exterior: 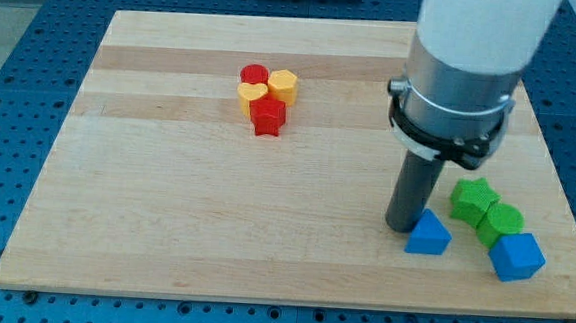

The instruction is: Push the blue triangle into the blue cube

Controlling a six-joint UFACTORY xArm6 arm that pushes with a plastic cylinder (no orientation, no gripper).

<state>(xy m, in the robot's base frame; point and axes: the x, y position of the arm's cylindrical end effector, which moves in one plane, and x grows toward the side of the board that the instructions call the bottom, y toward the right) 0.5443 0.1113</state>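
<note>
The arm's white upper body [486, 28] runs out past the view's top edge. The rod's tip [402, 227] meets the board just beside the blue triangle [429, 234], whose upper corner covers part of its lower end. In the red and yellow cluster [264, 97] the blocks overlap, so their exact shapes are hard to tell.

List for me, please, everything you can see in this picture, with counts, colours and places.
board: one, pale wood, filling most of the view.
blue triangle: one, blue, lower right of the board.
blue cube: one, blue, to the right of the triangle, apart from it.
green blocks: two, green, touching, just above the cube.
red blocks: two, red, upper middle cluster.
yellow blocks: two, yellow, same cluster.
perforated base: one, blue, around the board.
my tip: one, dark rod end, against the triangle's left side.
</note>
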